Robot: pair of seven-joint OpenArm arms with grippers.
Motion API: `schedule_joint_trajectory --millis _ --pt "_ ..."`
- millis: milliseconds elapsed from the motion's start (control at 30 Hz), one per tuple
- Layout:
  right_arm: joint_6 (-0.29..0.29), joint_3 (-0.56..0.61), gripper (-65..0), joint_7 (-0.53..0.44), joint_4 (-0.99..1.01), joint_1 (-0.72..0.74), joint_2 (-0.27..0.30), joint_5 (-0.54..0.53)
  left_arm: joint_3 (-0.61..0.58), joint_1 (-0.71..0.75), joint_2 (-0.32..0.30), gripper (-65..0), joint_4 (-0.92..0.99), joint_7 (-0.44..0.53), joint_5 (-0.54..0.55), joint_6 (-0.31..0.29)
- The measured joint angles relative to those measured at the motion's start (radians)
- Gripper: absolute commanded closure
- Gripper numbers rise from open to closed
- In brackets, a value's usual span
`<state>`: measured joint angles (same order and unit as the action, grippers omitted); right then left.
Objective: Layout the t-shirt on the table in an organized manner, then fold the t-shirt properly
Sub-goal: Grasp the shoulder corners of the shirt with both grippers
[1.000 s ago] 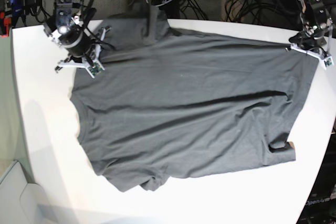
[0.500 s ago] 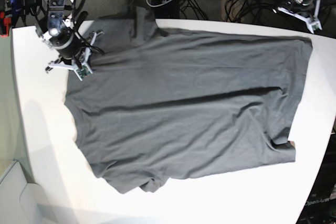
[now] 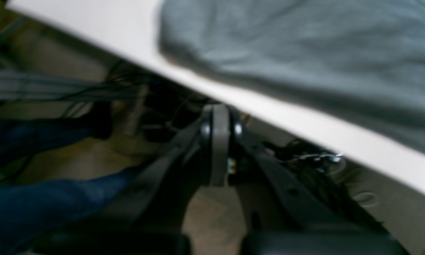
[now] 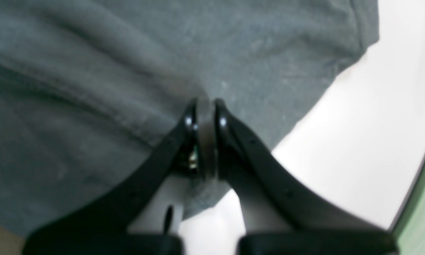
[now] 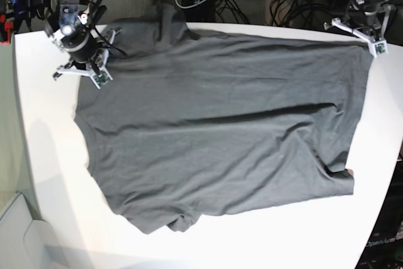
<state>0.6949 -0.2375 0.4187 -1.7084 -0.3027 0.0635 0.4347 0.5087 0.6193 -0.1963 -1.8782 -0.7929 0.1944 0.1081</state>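
T-shirt [image 5: 220, 130] far sleeve cut off, right tool [image 4: 205, 106] grip maybe.

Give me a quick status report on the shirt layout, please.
Left gripper shut, off the table edge, empty. Right gripper shut over t-shirt. Shirt spread, wrinkled, unfolded.

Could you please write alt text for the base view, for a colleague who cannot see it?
A dark grey t-shirt lies spread almost flat across a white table. The right gripper is over its corner at upper left; the left gripper is past the table's far edge at upper right.
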Motion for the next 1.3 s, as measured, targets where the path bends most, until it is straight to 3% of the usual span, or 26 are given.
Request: schedule_joint_trajectory --millis 200,367,700,900,1200,1233,1267,1300 --pt "0.000 0.000 0.0 0.003 -0.002 0.000 0.000 0.000 0.020 -0.079 -0.007 -0.1 -0.005 0.014 0.000 -0.012" --pt "0.000 0.000 0.0 0.004 0.000 0.003 -0.003 0.004 0.093 -0.225 -0.011 -0.1 0.108 0.008 -0.018 0.001" --pt "0.000 0.000 0.0 0.000 0.000 -0.001 -0.003 0.003 0.088 -0.394 -0.082 -0.1 0.461 0.045 -0.018 0.000" --pt "0.000 0.000 0.0 0.000 0.000 -0.003 -0.002 0.002 0.089 -0.353 -0.092 -0.1 0.506 0.173 0.000 -0.014" --pt "0.001 0.003 0.0 0.003 0.001 0.006 -0.003 -0.001 0.098 -0.223 -0.083 -0.1 0.494 0.257 -0.010 0.006" --pt "0.001 0.003 0.0 0.003 0.001 0.006 -0.003 -0.001 0.098 -0.220 -0.076 -0.1 0.492 0.246 -0.022 0.014" --pt "0.001 0.003 0.0 0.000 0.001 0.005 -0.003 -0.001 0.098 -0.219 -0.074 -0.1 0.504 0.126 -0.021 0.014" --pt "0.001 0.003 0.0 0.001 0.001 0.005 -0.003 0.000 0.093 -0.205 -0.061 -0.1 0.535 0.085 0.006 -0.005"
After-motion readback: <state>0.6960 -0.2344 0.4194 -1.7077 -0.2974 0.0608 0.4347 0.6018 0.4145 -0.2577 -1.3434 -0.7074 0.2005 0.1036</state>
